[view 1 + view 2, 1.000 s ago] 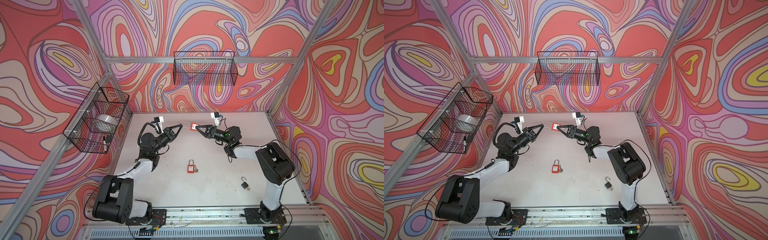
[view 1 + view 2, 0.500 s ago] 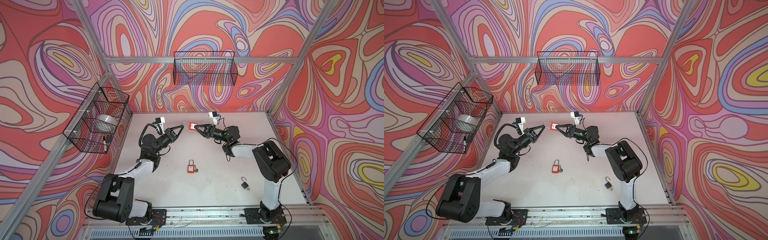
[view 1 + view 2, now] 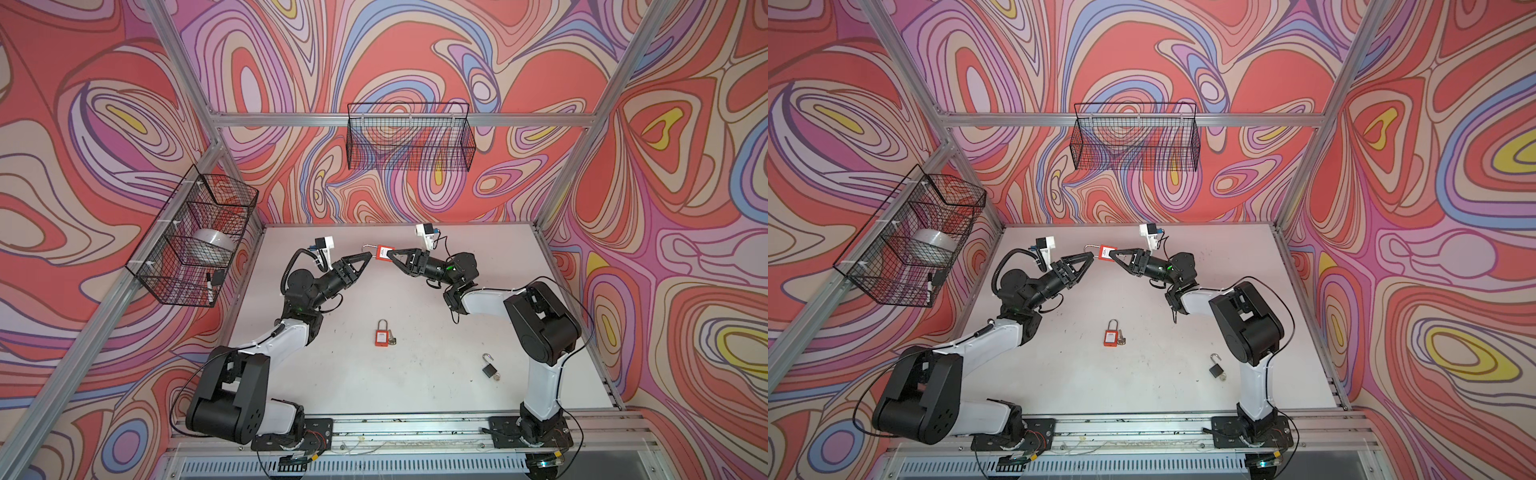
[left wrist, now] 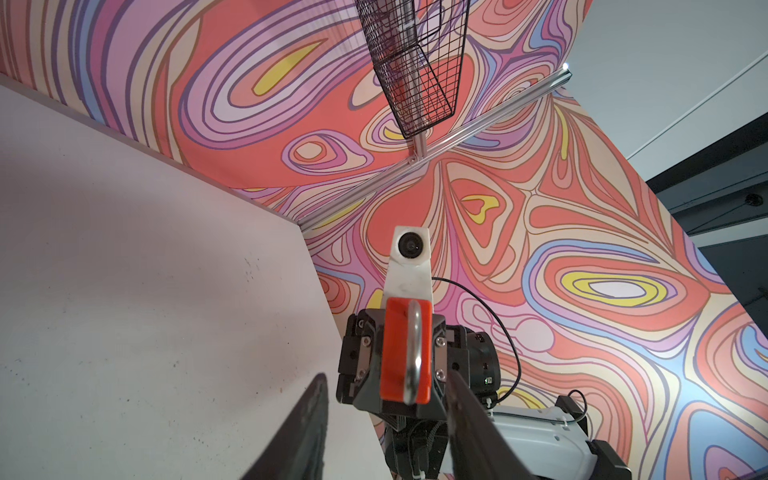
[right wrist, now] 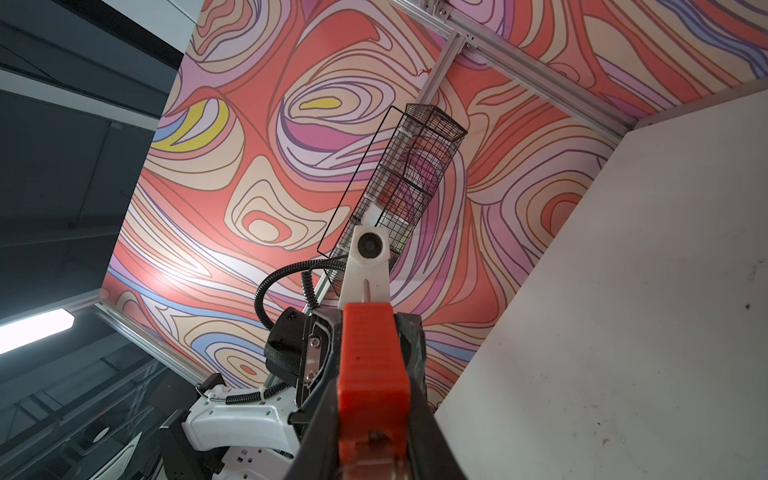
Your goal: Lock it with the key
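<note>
Raised over the far half of the table, the right gripper (image 3: 394,254) pinches the body of a red padlock (image 3: 383,252). In the right wrist view we see its fingers (image 5: 322,419) pressed against the lock's two flat sides. The lock hangs in mid-air, clear of the surface, with its silver shackle (image 3: 366,249) turned toward the left gripper (image 3: 365,258). That gripper's fingers (image 4: 309,415) stand spread, one on each side of the shackle and apart from it in the left wrist view, and we see nothing held between them. We cannot tell whether the shackle is latched.

A black wire basket (image 3: 195,249) on the left wall holds a white rounded object (image 3: 212,241) in its middle section. A dark pen-like item (image 3: 210,284) sits in the section nearest the arm bases. A second wire basket (image 3: 409,143) hangs on the back wall.

On the white table (image 3: 415,395), a second red padlock (image 3: 380,337) lies flat near the centre with a silver key (image 3: 392,340) just beside it. A black padlock (image 3: 488,369), its shackle swung open, lies nearer the right arm's base. Around the table we see walls of swirling red, pink, lilac and yellow, framed by aluminium rails (image 3: 291,120).
</note>
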`<state>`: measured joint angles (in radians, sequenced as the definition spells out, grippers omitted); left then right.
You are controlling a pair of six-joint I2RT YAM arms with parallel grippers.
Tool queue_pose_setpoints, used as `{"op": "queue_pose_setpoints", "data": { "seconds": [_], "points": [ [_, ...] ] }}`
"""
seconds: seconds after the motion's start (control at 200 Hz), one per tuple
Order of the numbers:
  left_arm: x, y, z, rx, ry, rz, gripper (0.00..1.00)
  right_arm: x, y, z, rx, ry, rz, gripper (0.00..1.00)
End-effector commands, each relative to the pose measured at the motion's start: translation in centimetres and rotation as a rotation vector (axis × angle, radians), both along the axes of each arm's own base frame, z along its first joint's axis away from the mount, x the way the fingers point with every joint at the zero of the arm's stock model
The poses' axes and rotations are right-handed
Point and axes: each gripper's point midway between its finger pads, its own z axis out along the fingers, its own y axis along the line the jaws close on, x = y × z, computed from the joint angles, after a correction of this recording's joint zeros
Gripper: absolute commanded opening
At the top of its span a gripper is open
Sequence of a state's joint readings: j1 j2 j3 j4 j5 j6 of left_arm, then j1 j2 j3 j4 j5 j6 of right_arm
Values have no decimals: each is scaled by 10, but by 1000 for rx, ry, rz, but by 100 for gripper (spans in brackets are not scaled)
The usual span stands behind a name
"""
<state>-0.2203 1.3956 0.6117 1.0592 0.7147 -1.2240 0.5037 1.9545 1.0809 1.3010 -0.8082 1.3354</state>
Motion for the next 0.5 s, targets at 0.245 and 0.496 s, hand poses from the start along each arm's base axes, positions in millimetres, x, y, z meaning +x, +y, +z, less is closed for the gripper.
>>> {"op": "queue_pose_setpoints", "data": {
  "seconds": [0.245,0.496],
  "points": [
    [-4,-24,8,-15,-51,-70,51,-5,6,0,-1,-23,-8,0],
    [1,-27,14,-29,-63,-63,48,-7,8,-7,-20,-16,-8,0]
  ]
}}
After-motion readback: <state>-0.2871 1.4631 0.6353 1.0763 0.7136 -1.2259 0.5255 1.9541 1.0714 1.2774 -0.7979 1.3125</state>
